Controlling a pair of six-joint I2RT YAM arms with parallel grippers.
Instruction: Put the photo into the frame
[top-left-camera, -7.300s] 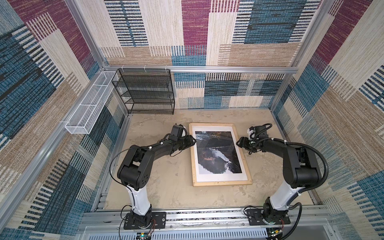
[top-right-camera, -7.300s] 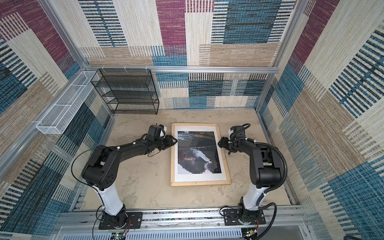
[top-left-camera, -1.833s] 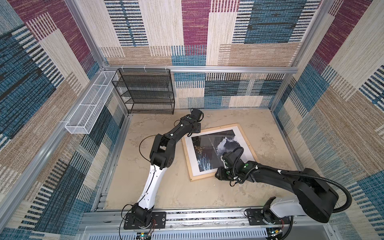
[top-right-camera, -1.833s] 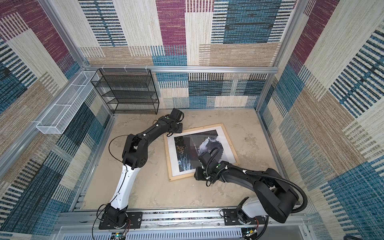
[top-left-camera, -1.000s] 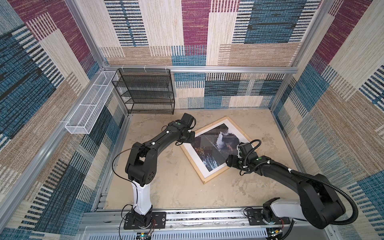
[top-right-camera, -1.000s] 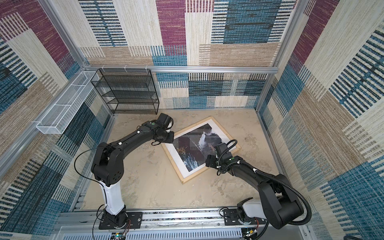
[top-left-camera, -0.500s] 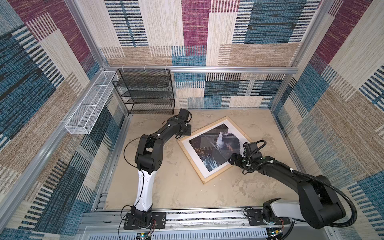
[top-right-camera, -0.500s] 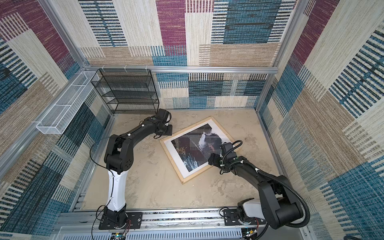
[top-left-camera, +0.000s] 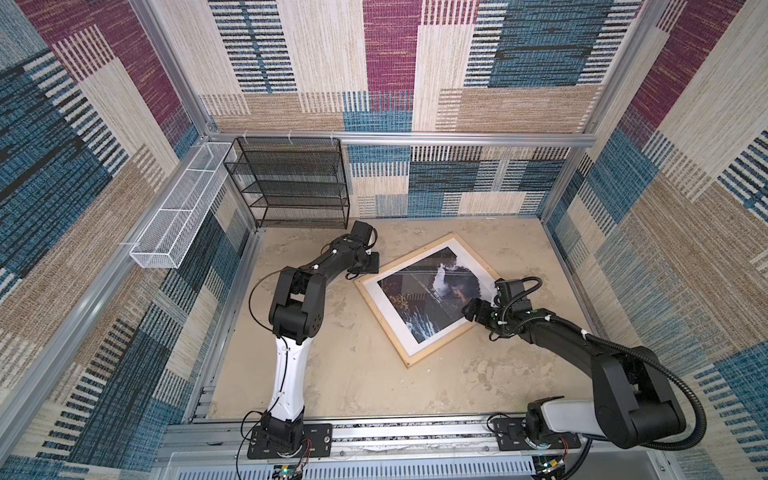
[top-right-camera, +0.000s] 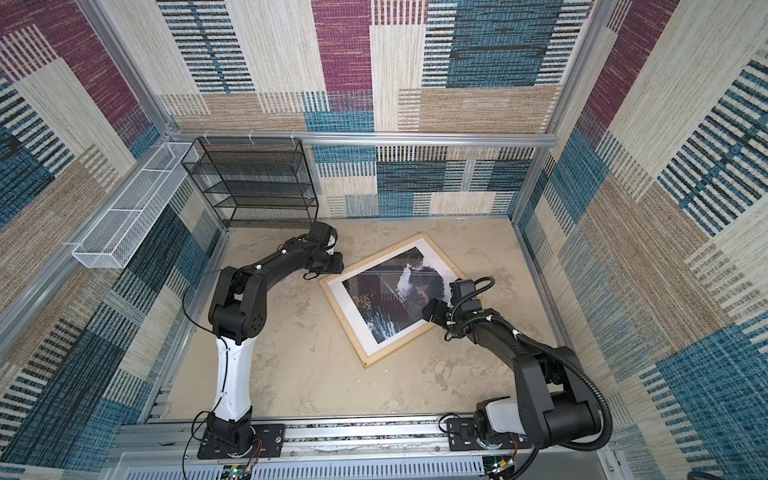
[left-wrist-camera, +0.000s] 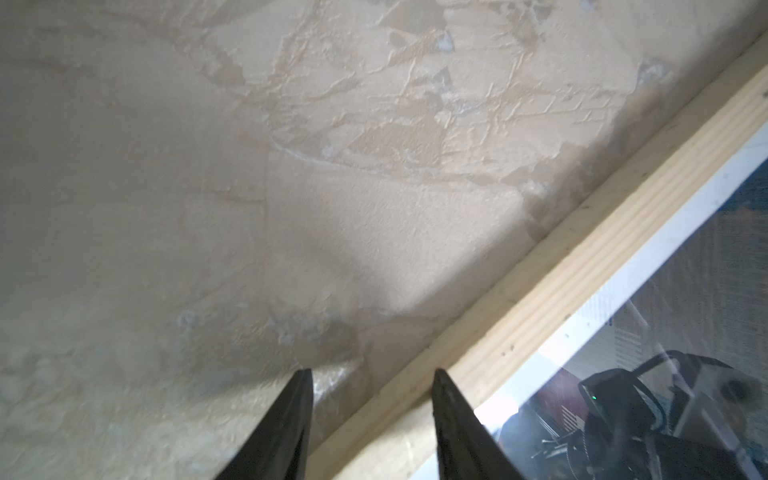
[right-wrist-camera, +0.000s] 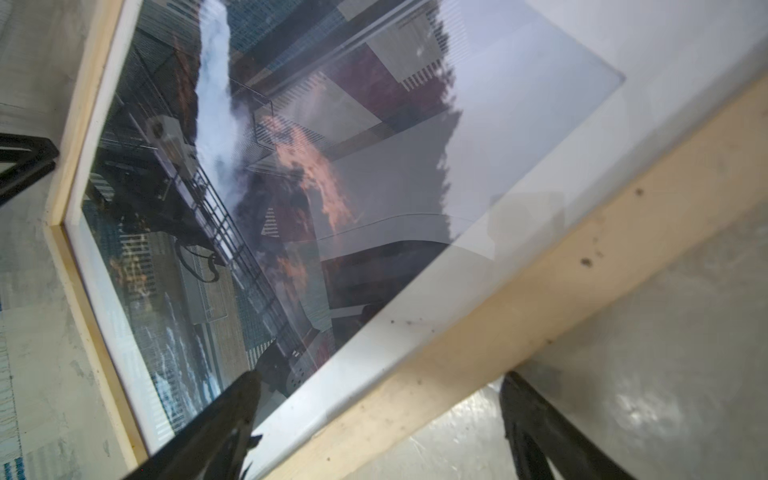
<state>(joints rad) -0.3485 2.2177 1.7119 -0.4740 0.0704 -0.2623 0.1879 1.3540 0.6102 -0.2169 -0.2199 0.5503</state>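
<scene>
**A:** Where is the photo now?

**B:** The photo (top-left-camera: 419, 299) already lies behind the clear pane of the frame (top-left-camera: 383, 324), with a white border (right-wrist-camera: 685, 54) around it. The frame lies flat on the table (top-left-camera: 353, 386), turned diagonally. One corner points to the far edge, and it is nearer the right edge than the left.

**A:** And the fingers?

**B:** The left fingers (left-wrist-camera: 291, 428) are partly spread and hold nothing. They are low, near the frame corner that points to the left edge. The right fingers (right-wrist-camera: 216, 424) are spread wide across the bar facing the near edge, one tip above the pane and one above bare table. I cannot tell if they touch the wood.

**A:** Which step is this?

**B:** I judge the photo is in, and the frame only needs placing. Next, the right fingers should close on the bar alone and not press the pane. Both arms should move together, because the frame can slide.
</scene>
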